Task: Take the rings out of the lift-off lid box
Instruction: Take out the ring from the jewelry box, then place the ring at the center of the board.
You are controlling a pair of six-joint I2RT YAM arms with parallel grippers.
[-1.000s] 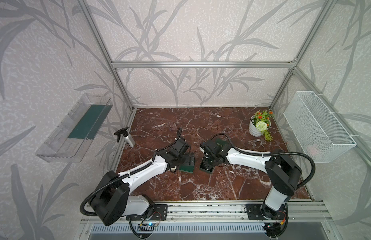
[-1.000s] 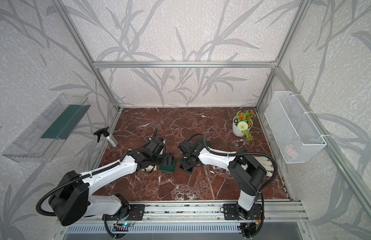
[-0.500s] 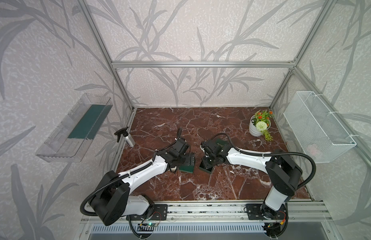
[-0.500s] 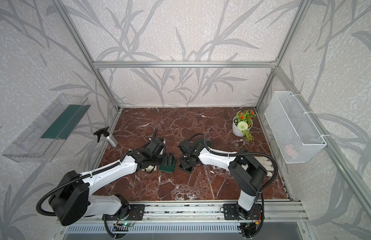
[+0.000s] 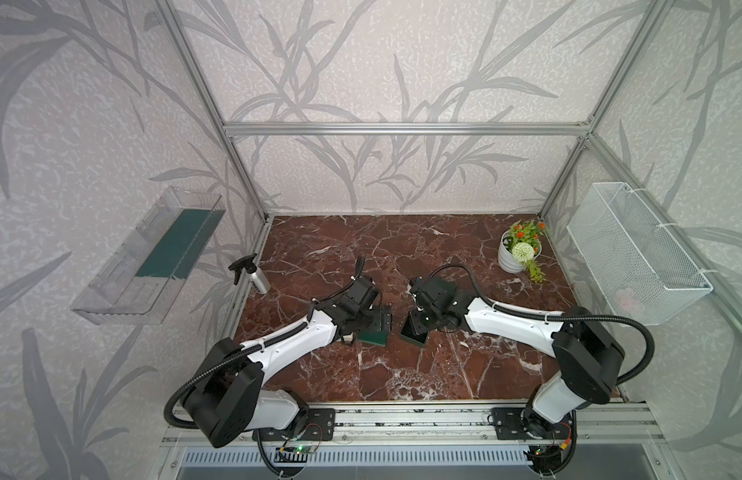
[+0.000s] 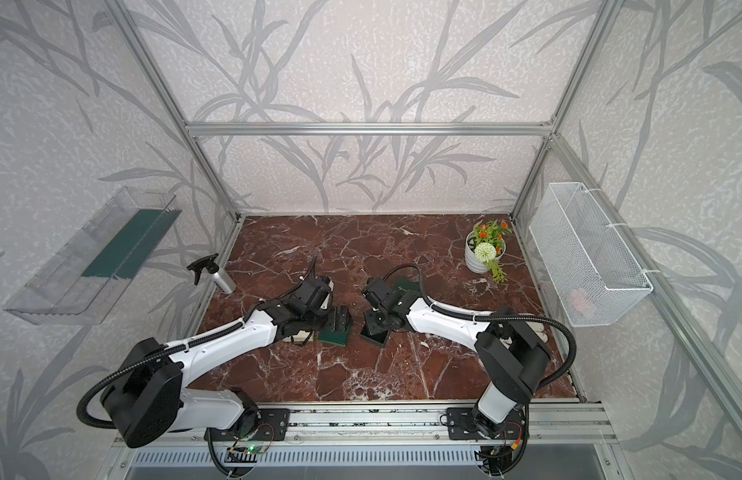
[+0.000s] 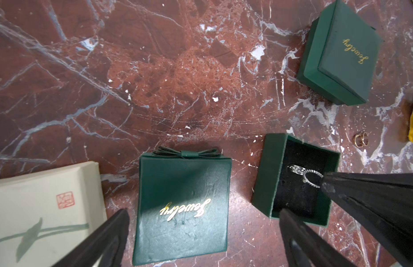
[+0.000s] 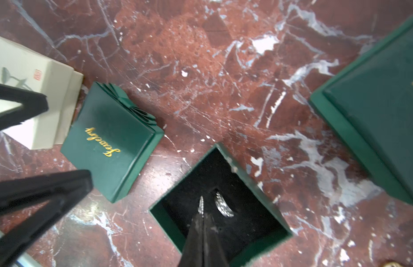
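Table: red-brown marble, white veins. Right pincer, left pincer: black. Open box under right pincer: dark green, black lining. Ring at its tips: silver, beaded; other ring just beside: silver. Bow box below left pincer: green, gold script. Cream box beside: red stamp, grey-green ink sprig. Third box, farther from left pincer: green, gold script.

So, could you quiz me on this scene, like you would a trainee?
1. True or false: the right claw is shut on a thin silver ring.
2. How many silver rings show in the open box: A one, B two, C five?
3. Fill in: the left claw, by the bow-topped box, is ___.
Key: 1 true; 2 B; 3 open.
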